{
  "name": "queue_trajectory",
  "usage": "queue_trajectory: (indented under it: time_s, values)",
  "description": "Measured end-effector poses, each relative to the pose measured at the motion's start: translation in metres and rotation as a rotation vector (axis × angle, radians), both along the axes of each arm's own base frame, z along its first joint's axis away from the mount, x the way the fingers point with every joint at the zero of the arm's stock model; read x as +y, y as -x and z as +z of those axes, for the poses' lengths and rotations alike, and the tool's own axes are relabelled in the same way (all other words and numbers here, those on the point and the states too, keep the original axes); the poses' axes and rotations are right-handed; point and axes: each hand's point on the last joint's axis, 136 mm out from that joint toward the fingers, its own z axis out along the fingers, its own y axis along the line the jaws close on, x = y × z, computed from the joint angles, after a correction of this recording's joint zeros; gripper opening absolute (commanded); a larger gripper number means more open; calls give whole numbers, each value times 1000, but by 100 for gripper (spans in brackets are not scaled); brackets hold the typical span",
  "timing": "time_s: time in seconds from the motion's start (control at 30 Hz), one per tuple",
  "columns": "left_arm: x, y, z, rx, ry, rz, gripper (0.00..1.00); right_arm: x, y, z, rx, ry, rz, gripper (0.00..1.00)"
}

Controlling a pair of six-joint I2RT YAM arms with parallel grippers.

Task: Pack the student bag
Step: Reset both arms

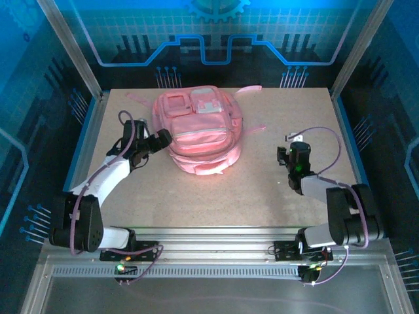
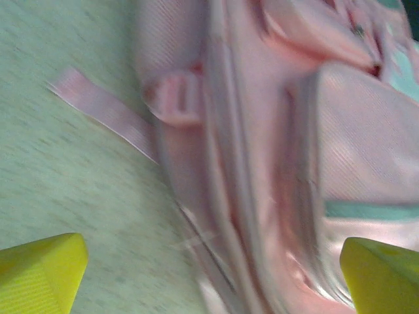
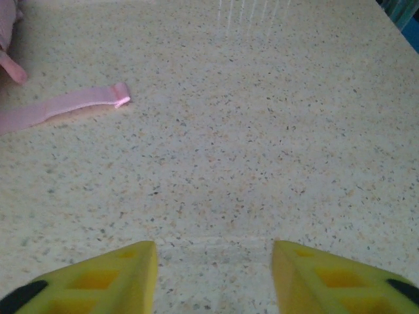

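Note:
The student bag (image 1: 196, 131) is a big soft pink backpack lying flat at the back middle of the table, pockets up. My left gripper (image 1: 162, 139) is at the bag's left side. In the left wrist view its yellow fingertips (image 2: 39, 268) stand wide apart, so the left gripper (image 2: 213, 278) is open, with the blurred side of the bag (image 2: 262, 131) between and beyond them. My right gripper (image 1: 288, 156) hovers over bare table to the right of the bag. In the right wrist view that gripper (image 3: 215, 275) is open, with nothing between its fingers.
Thin pink straps trail from the bag: one (image 1: 255, 129) toward the right gripper, also the strap (image 3: 65, 104) in the right wrist view, one (image 1: 252, 88) at the back, one (image 2: 105, 111) on the left. Metal frame posts (image 1: 82, 72) and raised rails border the speckled table (image 1: 262, 190).

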Motion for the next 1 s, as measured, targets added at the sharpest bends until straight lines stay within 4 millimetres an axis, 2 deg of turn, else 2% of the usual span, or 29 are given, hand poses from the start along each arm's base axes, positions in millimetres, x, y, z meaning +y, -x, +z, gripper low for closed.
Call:
queue_trajectory:
  time_s: [0.1,0.13,0.27,0.37,0.57,0.73,1.0]
  values:
    - [28,4,-4,-53,-152,65,99,1,-2,-7,7,8,13,97]
    - [36,8,-10,-68,-203,80,99,2,-3,-7,3,6,19,100]
    - [56,25,-46,-65,-353,93,99,7,-8,1,-67,-12,50,100]
    - [60,25,-60,-87,-416,78,99,6,-4,-4,-66,-15,50,100]
    - [58,1,-55,-244,-464,27,99,6,-7,0,-87,-15,50,100]
    - [62,16,-78,-273,-451,10,99,7,-7,2,-94,-16,50,100]
    - [57,7,-58,-367,-448,-2,99,6,-8,2,-97,-14,47,100]
